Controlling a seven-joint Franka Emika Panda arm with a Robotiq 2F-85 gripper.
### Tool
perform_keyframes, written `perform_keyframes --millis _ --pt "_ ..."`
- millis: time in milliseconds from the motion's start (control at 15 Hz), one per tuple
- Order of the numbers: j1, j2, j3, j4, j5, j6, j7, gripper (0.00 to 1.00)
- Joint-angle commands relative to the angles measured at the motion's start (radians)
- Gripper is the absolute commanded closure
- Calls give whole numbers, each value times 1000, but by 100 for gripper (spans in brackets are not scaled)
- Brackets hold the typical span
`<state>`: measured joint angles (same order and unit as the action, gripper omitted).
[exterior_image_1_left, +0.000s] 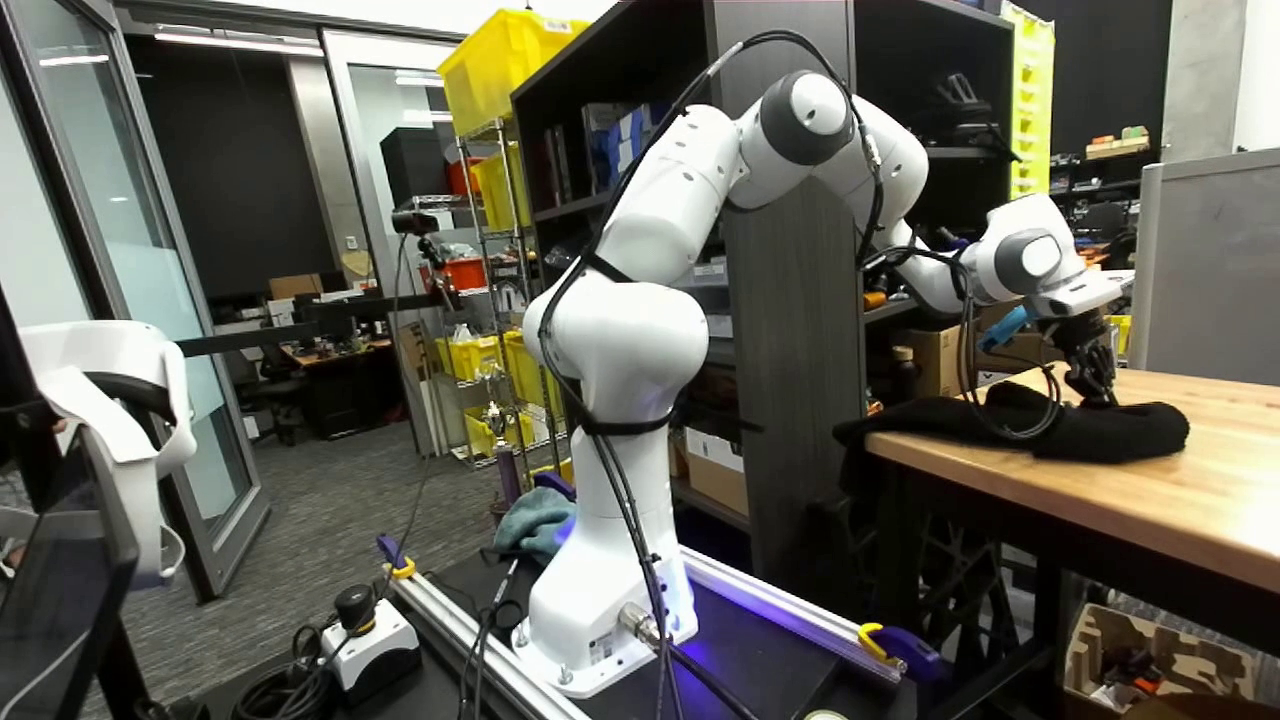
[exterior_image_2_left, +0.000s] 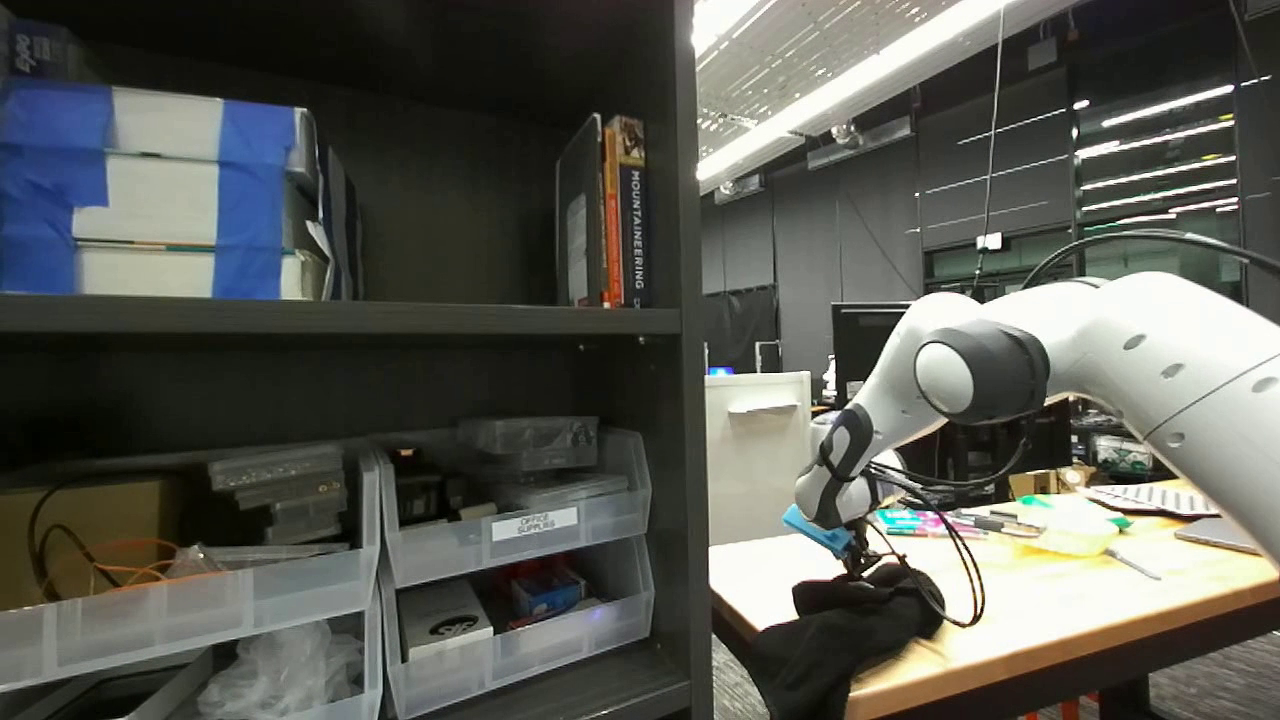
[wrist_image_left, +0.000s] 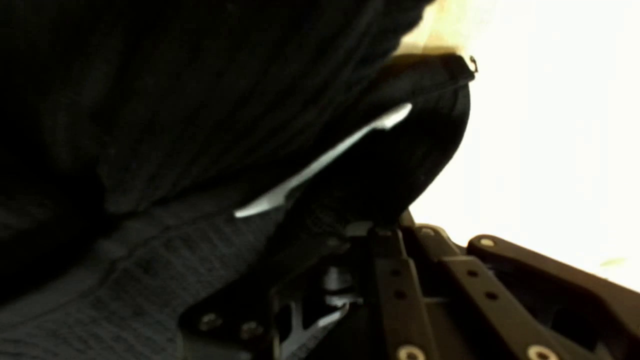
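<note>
Wooden surface (exterior_image_2_left: 1060, 600), black garment (exterior_image_2_left: 835, 640) over its edge, my jaws seemingly clenched on a fold! Gripping step, I'd say; next move wants steadiness.

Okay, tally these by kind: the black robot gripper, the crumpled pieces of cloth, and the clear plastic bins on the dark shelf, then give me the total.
Black robot gripper: 1
Pieces of cloth: 2 (crumpled black cloth on the light wooden tabletop; crumpled blue-grey cloth by the white robot base)
Clear plastic bins, as seen in an exterior view: 4
Total: 7
</note>
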<state>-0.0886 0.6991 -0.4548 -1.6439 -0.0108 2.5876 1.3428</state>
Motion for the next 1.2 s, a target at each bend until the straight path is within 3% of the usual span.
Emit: perform_keyframes --millis 0,400,800,1133 --pt "10 -72 4 -126 -50 41 -30 99" --pt "-99 -27 -34 -108 -31 23 -58 99" --pt "-247 75 -65 50 7 -99 -2 99" --pt "-273 137 -50 191 18 -188 71 99"
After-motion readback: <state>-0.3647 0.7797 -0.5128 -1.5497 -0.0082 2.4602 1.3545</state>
